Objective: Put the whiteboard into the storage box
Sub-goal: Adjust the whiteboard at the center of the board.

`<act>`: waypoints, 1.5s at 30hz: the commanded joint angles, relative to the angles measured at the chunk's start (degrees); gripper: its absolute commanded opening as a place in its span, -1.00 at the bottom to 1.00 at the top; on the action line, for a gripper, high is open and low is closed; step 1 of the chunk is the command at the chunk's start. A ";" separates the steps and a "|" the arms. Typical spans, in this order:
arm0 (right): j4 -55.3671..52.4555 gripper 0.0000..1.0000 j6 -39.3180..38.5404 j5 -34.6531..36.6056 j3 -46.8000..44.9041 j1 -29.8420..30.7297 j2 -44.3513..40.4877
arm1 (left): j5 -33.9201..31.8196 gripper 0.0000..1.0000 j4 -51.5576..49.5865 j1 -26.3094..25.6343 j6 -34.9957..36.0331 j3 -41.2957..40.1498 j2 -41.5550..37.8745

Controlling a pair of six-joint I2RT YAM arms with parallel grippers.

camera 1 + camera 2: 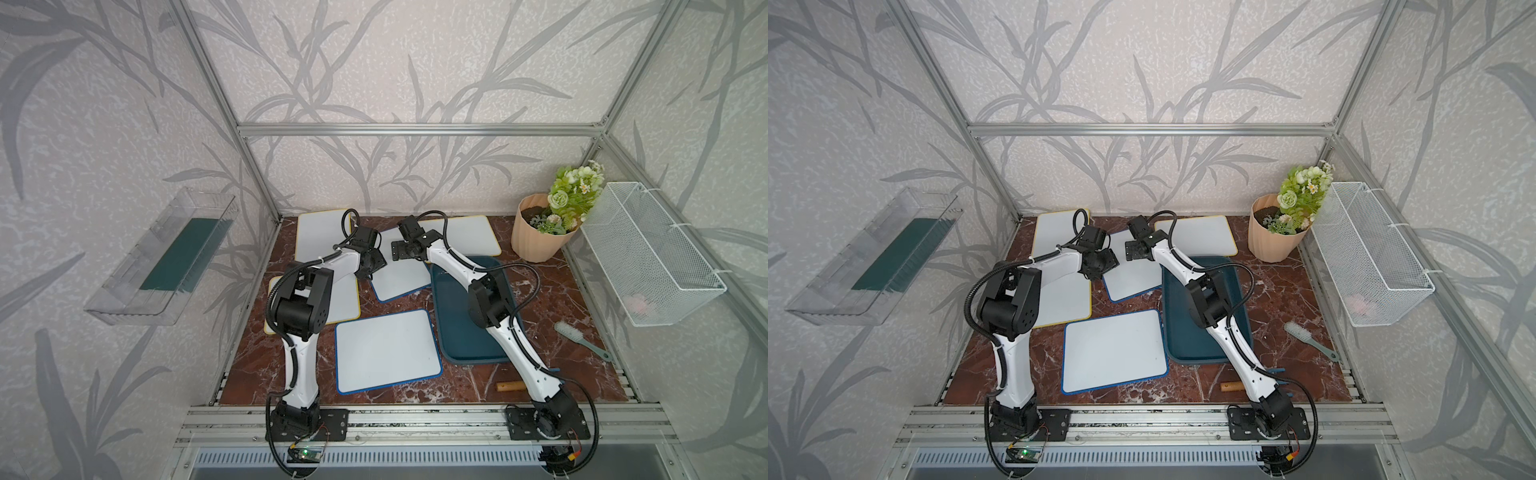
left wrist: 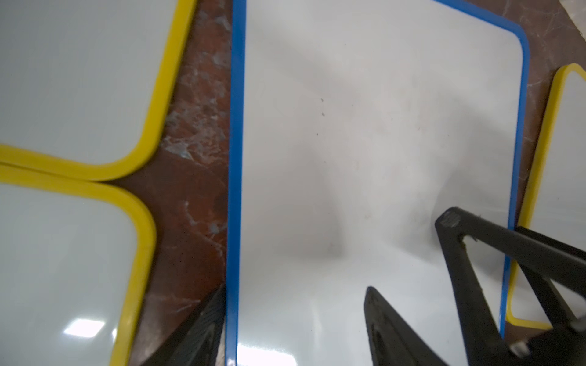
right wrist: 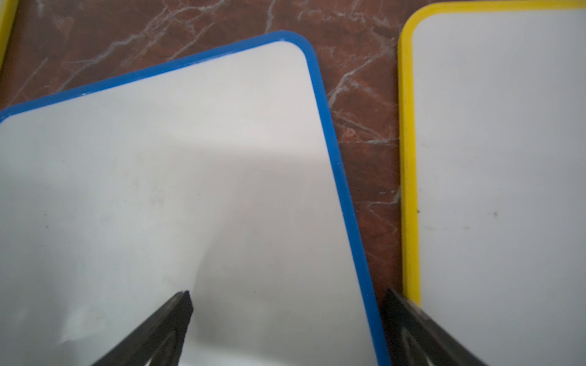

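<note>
A blue-rimmed whiteboard (image 1: 401, 280) (image 1: 1130, 284) lies slanted on the marble at mid-table, its right corner at the rim of the dark teal storage box (image 1: 457, 332) (image 1: 1183, 332). My left gripper (image 2: 295, 291) (image 1: 374, 266) is open, one finger off the blue edge on its side, the other over the white face (image 2: 364, 126). Across the board, my right gripper (image 3: 287, 293) (image 1: 401, 253) is open too and straddles the opposite blue edge of the whiteboard (image 3: 158, 174). Its fingers (image 2: 475, 253) show in the left wrist view. The box holds nothing; the right arm crosses above it.
A second blue-rimmed board (image 1: 386, 351) lies in front. Yellow-rimmed boards lie at back left (image 1: 322, 237), under the left arm (image 1: 345, 299) and at back right (image 1: 473, 237). A flower pot (image 1: 536, 237), wire basket (image 1: 648, 253), clear bin (image 1: 162, 257), brush (image 1: 582, 338) and wooden piece (image 1: 510, 386) stand around.
</note>
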 commanded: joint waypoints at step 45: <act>-8.01 0.90 16.60 -12.75 -11.79 2.79 -3.47 | 7.20 0.40 -16.61 2.32 11.85 13.14 12.49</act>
